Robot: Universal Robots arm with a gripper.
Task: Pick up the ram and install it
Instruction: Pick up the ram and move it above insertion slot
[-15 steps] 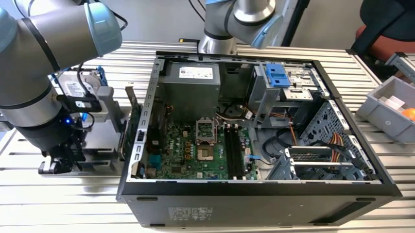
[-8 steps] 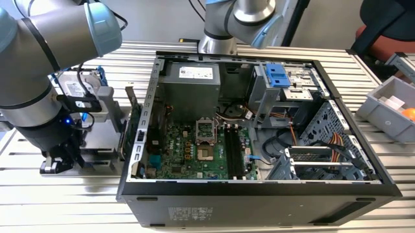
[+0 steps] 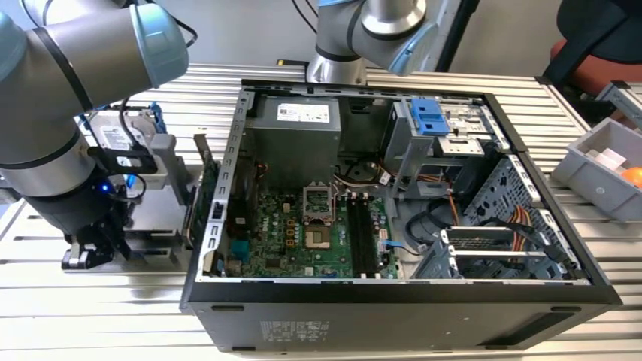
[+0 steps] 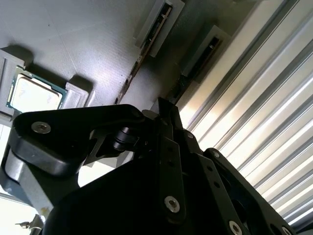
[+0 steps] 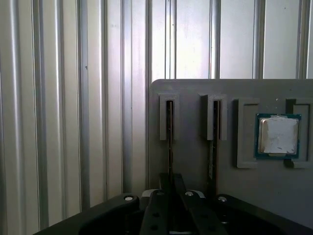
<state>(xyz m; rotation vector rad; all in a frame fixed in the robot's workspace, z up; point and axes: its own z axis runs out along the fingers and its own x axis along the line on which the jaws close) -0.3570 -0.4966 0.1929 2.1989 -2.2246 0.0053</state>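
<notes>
Ram (image 5: 169, 137) (image 4: 131, 78): a thin dark stick standing on edge in a slot of the holder plate, seen in both wrist views. Its far end sits in a raised grey bracket and its near end runs in between the fingers.
Fingers (image 5: 157, 208): narrow, drawn in against the two faces of the ram at its near end.
Gripper (image 5: 171, 180): black, low over the plate. In the exterior view it hangs at the exterior view's left, outside the case.
Second stick (image 5: 213, 142): on edge in the neighbouring slot, parallel to the ram and just beside it, apart from the fingers.
Processor (image 5: 278, 135): a square chip with a silver lid, lying flat in a recess of the same plate, beyond the second stick from the ram.
Holder plate (image 5: 234, 98): grey, flat on the counter, just beside the case wall at the exterior view's left.
Counter (image 5: 63, 122): ribbed aluminium, its grooves running along the sticks.
Arm (image 3: 60, 98): grey tubes with pale blue caps, bent down over the plate.
Computer case (image 3: 401, 301): black, lying on its side with the open side up, in the middle of the counter.
Motherboard (image 3: 291, 233): green, on the case floor.
Memory slots (image 3: 363, 233): long and black, running near to far along the motherboard's right edge.
Hard drive (image 3: 119, 135): silver with blue tabs, behind the arm at the far side of the plate.
Bin (image 3: 600, 162): grey, at the exterior view's right edge, with an orange object (image 3: 632, 177) inside.
</notes>
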